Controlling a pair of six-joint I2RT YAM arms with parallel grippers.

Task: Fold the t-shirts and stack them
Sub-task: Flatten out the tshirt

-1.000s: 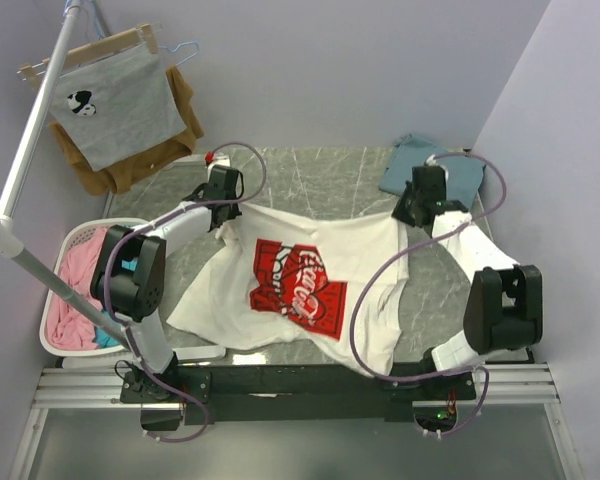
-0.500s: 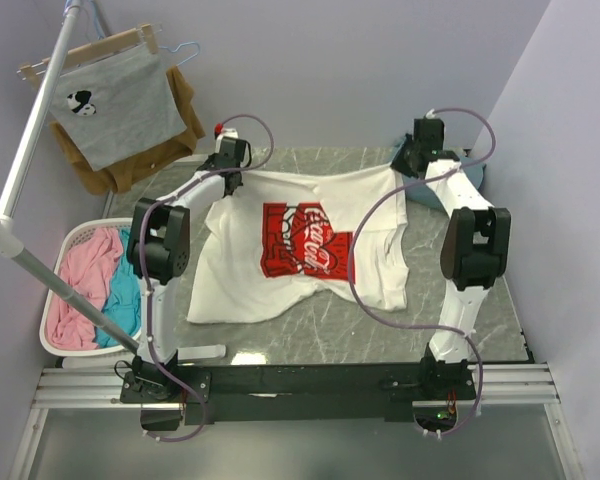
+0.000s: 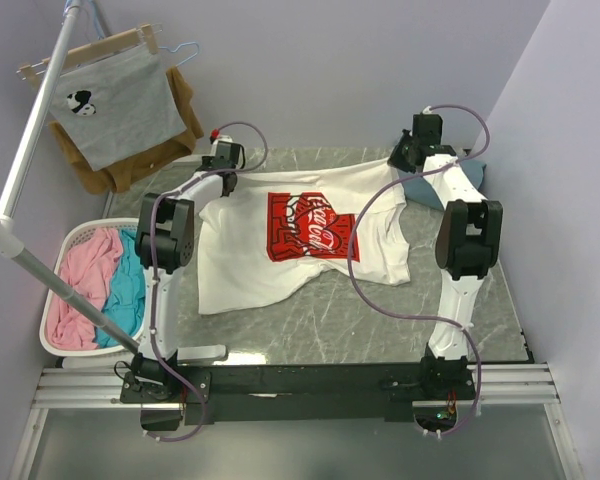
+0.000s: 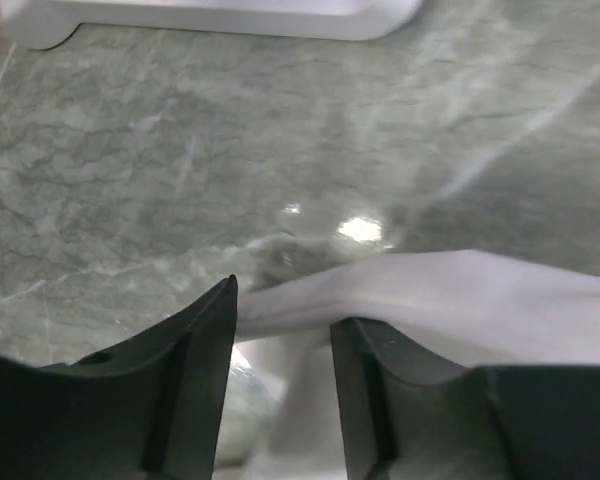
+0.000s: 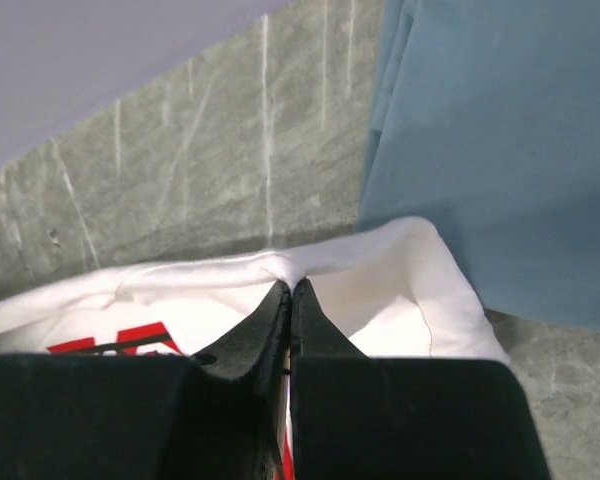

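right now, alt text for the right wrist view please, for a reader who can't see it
The right arm's black fingers are pinched shut on a folded edge of the white t-shirt, a corner of its red logo showing at lower left. Beyond, the teal-blue t-shirt lies at upper right on the grey marbled table.

You have open bench (image 4: 180, 150) ahead of your left jaws; the blue shirt (image 5: 500, 130) lies ahead-right of your right jaws.

Logo t-shirt (image 3: 300, 250) on table (image 3: 330, 320), plain t-shirt (image 5: 480, 150) behind right, basket (image 3: 80, 233) left
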